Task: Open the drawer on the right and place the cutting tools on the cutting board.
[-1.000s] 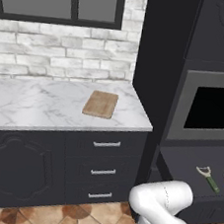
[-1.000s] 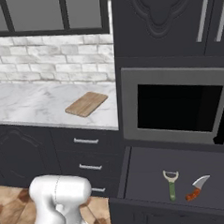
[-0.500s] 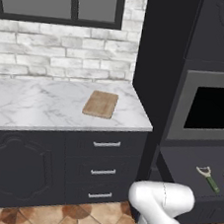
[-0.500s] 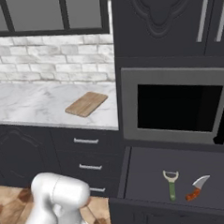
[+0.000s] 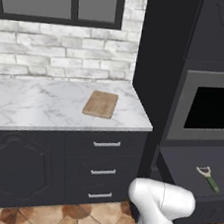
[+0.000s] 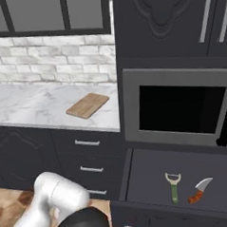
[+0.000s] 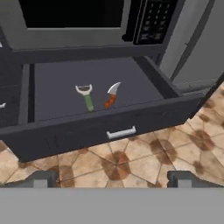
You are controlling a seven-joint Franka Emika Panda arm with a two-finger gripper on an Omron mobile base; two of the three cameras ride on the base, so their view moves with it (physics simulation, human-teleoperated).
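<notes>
Charcoal drawer stood open, holding a green-handled peeler beside a reddish-handled knife; the gripper hung wide open, empty, above tiled floor.

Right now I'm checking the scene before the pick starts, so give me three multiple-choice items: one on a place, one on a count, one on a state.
1. Where does the cutting board lie?
A. on the marble counter
B. in the drawer
C. on the floor

2. How many cutting tools lie in the drawer?
A. one
B. two
C. three

3. How does the drawer stand?
A. shut
B. pulled open
C. taken out

Answers:
1. A, the board rests on the counter near its right end.
2. B, the peeler and the knife lie side by side.
3. B, its inside shows below the oven.
</notes>
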